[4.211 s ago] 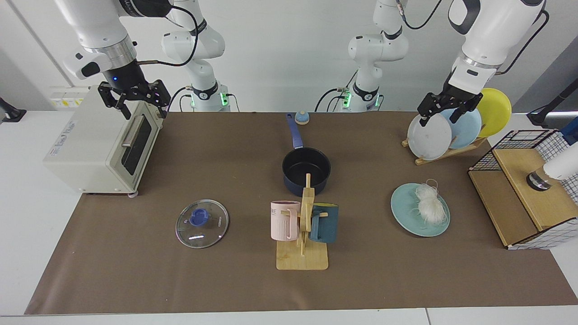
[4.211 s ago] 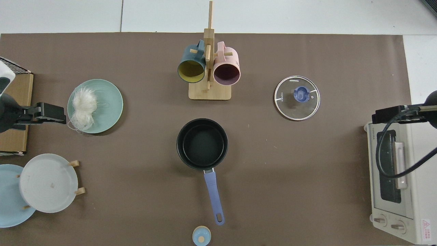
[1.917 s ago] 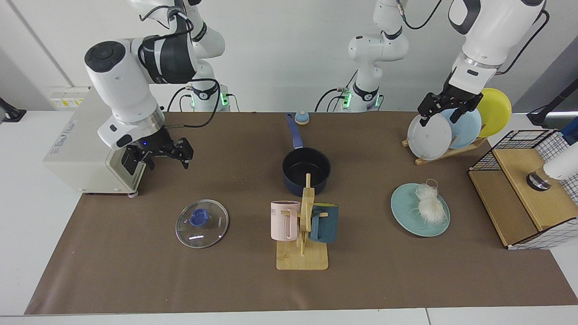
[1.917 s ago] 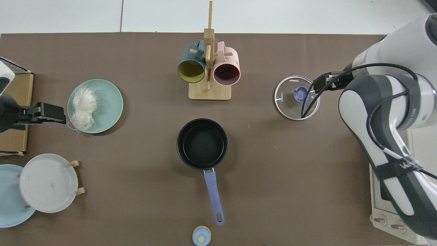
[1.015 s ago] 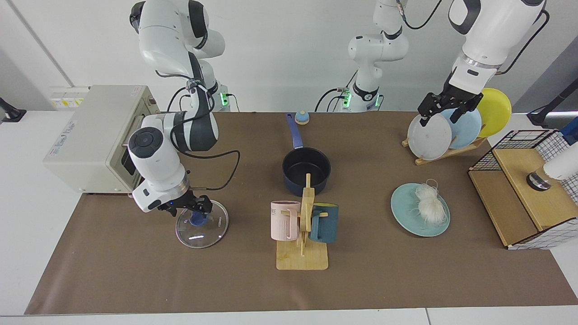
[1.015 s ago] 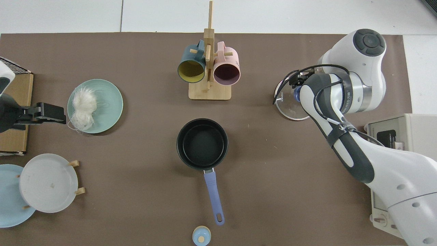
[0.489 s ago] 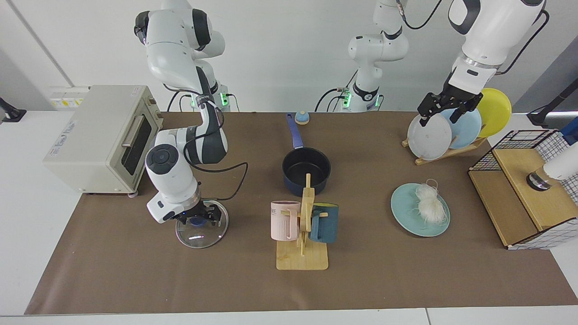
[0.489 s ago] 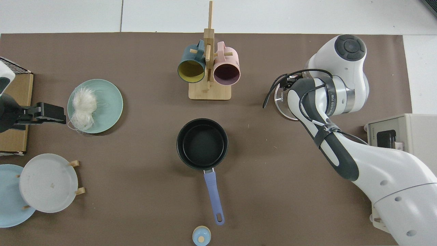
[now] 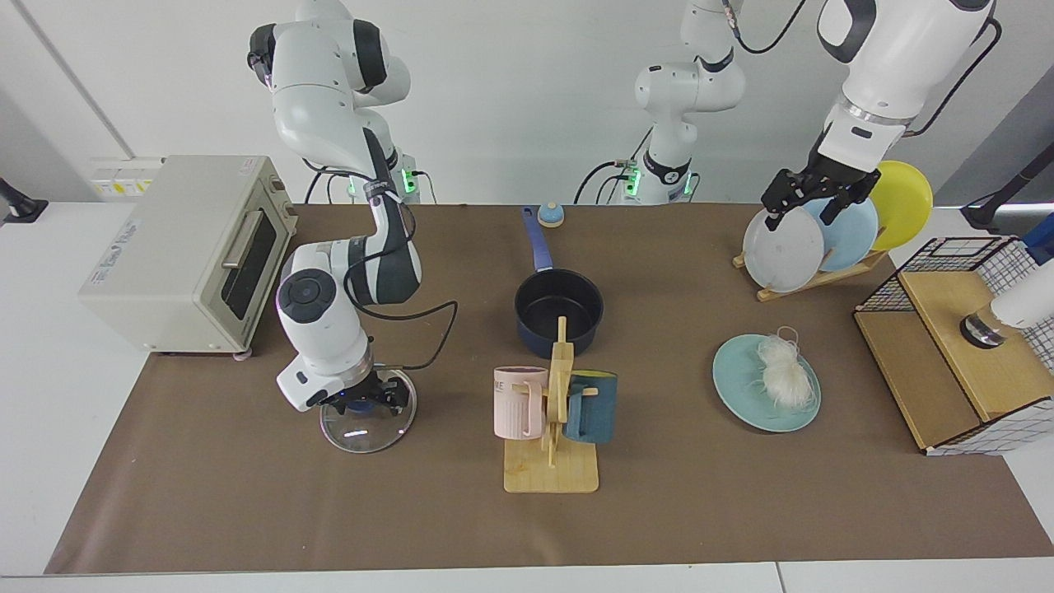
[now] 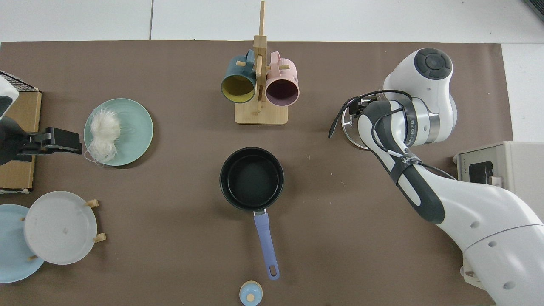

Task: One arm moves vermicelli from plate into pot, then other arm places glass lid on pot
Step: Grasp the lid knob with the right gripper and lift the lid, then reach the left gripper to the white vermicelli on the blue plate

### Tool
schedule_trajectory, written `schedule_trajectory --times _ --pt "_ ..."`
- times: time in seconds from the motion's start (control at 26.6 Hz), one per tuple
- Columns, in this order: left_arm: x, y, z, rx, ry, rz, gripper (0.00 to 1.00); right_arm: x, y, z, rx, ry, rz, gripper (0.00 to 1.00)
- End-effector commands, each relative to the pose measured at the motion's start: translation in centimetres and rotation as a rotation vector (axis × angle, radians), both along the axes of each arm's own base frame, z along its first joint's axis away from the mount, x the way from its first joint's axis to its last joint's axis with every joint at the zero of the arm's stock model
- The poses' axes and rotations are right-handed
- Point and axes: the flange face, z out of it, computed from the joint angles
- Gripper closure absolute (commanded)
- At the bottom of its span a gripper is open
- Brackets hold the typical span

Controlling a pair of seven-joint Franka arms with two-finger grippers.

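Facing view shows the glass lid [image 9: 368,420] lying flat on the brown mat, lower left of centre, with the right gripper [image 9: 368,401] down over its blue knob; the jaws have not closed. The lid looks stiff, breakable and slippery at its rim, so the knob seems the only sound hold. The vermicelli [image 9: 782,372], light, soft and wispy, sits on the plate [image 9: 733,383] at right, best pinched through its middle. The pot [image 9: 558,310] at centre is empty. The left gripper [image 9: 807,206] waits, jaws apart, at upper right by the racked plates [image 9: 786,247]
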Motion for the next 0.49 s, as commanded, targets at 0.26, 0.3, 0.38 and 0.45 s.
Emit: schedule_trajectory --times 0.26,0.3,0.38,0.45 --pt "-0.4 -0.7 0.3 0.003 -0.002 -0.031 0.0 -0.5 -0.1 0.1 0.002 -0.009 -0.014 0.82" --pt "-0.6 -0.6 0.1 0.004 0.003 -0.038 0.0 -0.4 -0.2 0.1 0.006 -0.01 -0.019 0.89" --pt "-0.5 0.5 0.2 0.003 -0.006 -0.023 0.0 -0.3 0.1 0.5 0.01 -0.016 -0.018 0.99" --pt "0.0 1.8 0.1 0.004 -0.025 -0.012 0.0 -0.3 0.4 1.0 0.012 -0.019 -0.012 1.0"
